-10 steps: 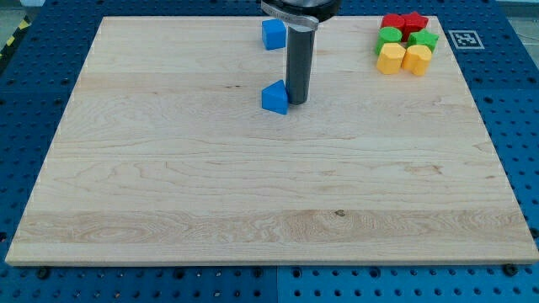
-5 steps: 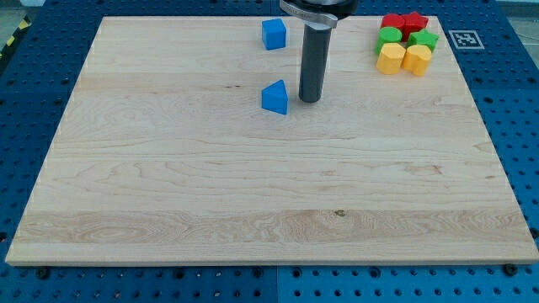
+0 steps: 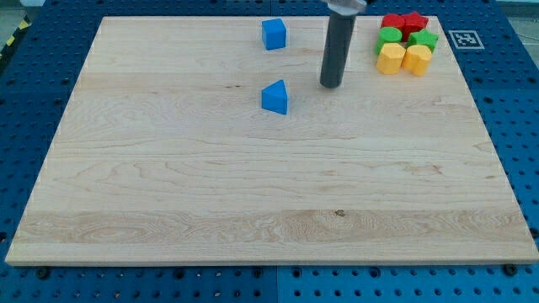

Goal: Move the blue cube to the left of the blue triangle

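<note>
Red, green, yellow blocks clustered, board's top right

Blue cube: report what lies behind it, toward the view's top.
Behind the blue cube only a bare strip of the wooden board shows, up to its top edge. No block is there. My tip stands off to its right, beyond the blue triangle.

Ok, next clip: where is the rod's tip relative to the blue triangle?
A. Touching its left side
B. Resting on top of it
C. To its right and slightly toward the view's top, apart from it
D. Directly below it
C: my tip stands on bare board to the right of the blue triangle, with a clear gap between them.
</note>
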